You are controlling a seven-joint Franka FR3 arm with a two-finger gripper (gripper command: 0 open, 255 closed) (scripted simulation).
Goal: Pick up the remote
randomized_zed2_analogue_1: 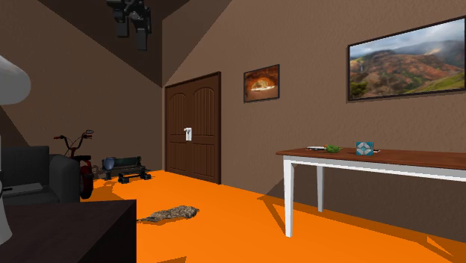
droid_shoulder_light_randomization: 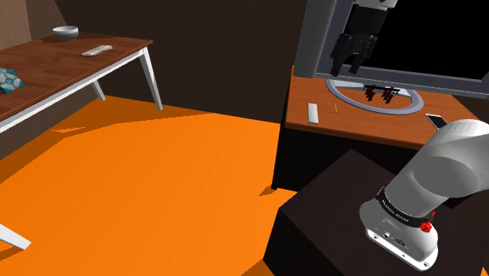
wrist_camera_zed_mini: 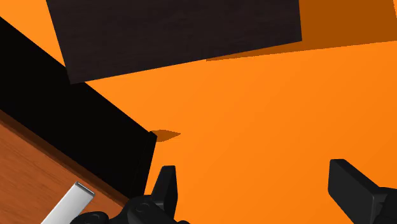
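Note:
The remote (droid_shoulder_light_randomization: pixel 313 113) is a slim pale grey bar lying flat on the wooden top of a dark cabinet (droid_shoulder_light_randomization: pixel 356 125), near that top's left end in the shoulder view. In the wrist view one end of the remote (wrist_camera_zed_mini: pixel 67 205) shows on the wood, off to the side of one finger. My black gripper (droid_shoulder_light_randomization: pixel 350 64) hangs high above the cabinet, in front of a large screen, and it is open with nothing between its fingers (wrist_camera_zed_mini: pixel 167 184). The gripper (wrist_camera_zed_mini: pixel 257 191) looks down mostly over orange floor. The gripper (randomized_zed2_analogue_1: pixel 131 19) also shows near the ceiling in the second exterior view.
On the cabinet stand the screen's ring-shaped foot (droid_shoulder_light_randomization: pixel 376 100), a pencil (droid_shoulder_light_randomization: pixel 335 108) and a phone (droid_shoulder_light_randomization: pixel 436 121). A long white-legged table (droid_shoulder_light_randomization: pixel 94 70) carries a bowl (droid_shoulder_light_randomization: pixel 65 32), a flat white item (droid_shoulder_light_randomization: pixel 97 51) and a blue box (droid_shoulder_light_randomization: pixel 8 80). Orange floor (droid_shoulder_light_randomization: pixel 157 180) lies between.

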